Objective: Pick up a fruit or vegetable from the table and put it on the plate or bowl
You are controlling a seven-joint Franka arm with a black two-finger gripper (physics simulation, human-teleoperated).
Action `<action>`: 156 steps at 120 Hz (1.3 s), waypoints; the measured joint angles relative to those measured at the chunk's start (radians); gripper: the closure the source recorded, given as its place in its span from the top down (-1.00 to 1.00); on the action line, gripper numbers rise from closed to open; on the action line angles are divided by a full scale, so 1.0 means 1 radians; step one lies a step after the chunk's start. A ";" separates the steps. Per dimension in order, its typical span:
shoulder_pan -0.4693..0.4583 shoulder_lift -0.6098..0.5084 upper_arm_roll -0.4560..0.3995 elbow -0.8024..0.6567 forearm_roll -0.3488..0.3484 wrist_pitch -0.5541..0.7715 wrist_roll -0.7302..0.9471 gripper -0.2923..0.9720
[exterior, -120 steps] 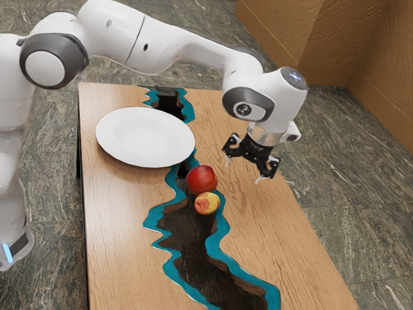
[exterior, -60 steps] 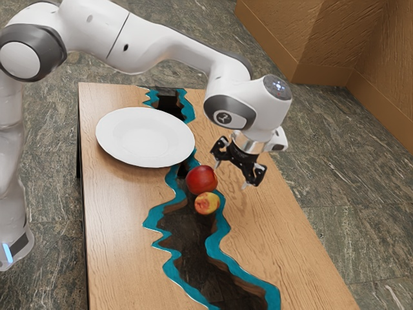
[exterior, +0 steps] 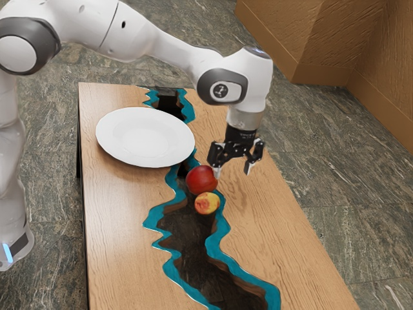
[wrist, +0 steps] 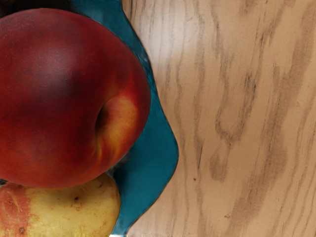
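A red peach point(exterior: 201, 178) lies on the wooden table's teal-edged dark inlay, with a smaller yellow-red fruit point(exterior: 206, 203) touching its near side. A white plate point(exterior: 144, 136) rests on the table toward the exterior view's left. My gripper point(exterior: 231, 168) hangs open just to the right of the red peach, slightly above it, with nothing between its fingers. In the wrist view the red peach point(wrist: 64, 96) looms close, the yellow-red fruit point(wrist: 59, 212) beside it.
The table point(exterior: 284, 239) is a long wooden slab with a jagged teal and dark strip point(exterior: 193, 258) running down its middle. Bare wood stretches to the exterior view's right of the fruits. Wooden wall panels point(exterior: 335, 45) stand beyond the stone floor.
My hand has swung toward the exterior view's left and come nearer the red peach, turning at the wrist. The fruits and plate have stayed put.
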 joint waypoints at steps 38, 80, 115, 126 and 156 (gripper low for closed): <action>-0.102 -0.062 0.002 -0.187 -0.108 0.110 -0.247 0.54; -0.066 -0.099 0.031 -0.245 -0.106 0.148 -0.391 0.53; -0.065 -0.089 0.032 -0.253 -0.106 0.165 -0.461 0.52; -0.069 -0.081 0.032 -0.253 -0.107 0.168 -0.476 0.52; -0.060 -0.066 0.035 -0.283 -0.118 0.194 -0.494 0.55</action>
